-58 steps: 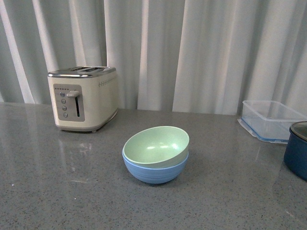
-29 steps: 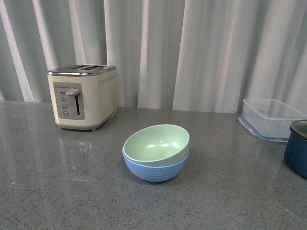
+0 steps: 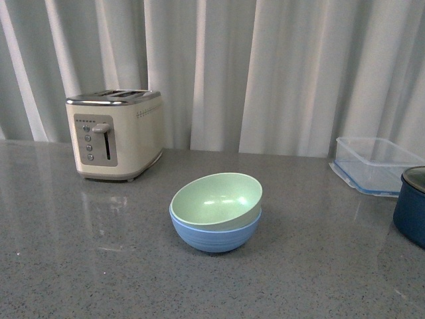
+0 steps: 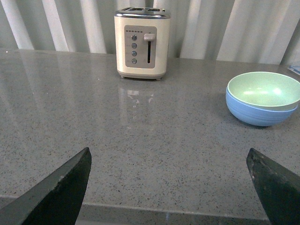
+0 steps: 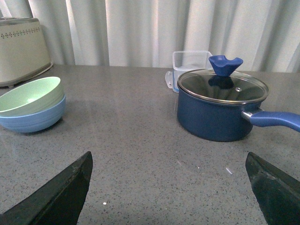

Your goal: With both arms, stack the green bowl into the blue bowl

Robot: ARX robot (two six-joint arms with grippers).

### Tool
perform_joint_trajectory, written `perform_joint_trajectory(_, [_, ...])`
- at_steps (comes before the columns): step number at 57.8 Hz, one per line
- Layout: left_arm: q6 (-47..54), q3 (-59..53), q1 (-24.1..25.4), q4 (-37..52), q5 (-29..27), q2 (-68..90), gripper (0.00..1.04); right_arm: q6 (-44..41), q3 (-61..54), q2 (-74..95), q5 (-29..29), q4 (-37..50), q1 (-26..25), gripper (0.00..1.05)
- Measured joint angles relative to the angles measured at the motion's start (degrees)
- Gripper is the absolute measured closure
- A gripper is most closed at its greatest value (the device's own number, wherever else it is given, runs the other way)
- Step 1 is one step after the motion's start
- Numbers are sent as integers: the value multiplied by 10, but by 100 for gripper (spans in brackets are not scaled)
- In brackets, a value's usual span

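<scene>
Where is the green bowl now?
In the front view, the green bowl sits tilted inside the blue bowl, mid-counter, right of the toaster.

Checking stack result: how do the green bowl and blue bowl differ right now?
The pale mint-green ridged bowl sits nested inside the light sky-blue ridged bowl, which rests on the grey counter. The green bowl tilts, its rim higher on one side; the blue bowl sits level. Both look alike in shape and size.

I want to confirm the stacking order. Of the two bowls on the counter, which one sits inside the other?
The green bowl sits inside the blue bowl. Its pale rim rests slightly tilted above the blue one, which stands on the counter underneath.
</scene>
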Motion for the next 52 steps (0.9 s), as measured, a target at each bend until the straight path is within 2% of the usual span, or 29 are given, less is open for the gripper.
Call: perform_joint_trajectory(52, [0,0,0,0,0,0,7,0,0,0,0,0,0,10])
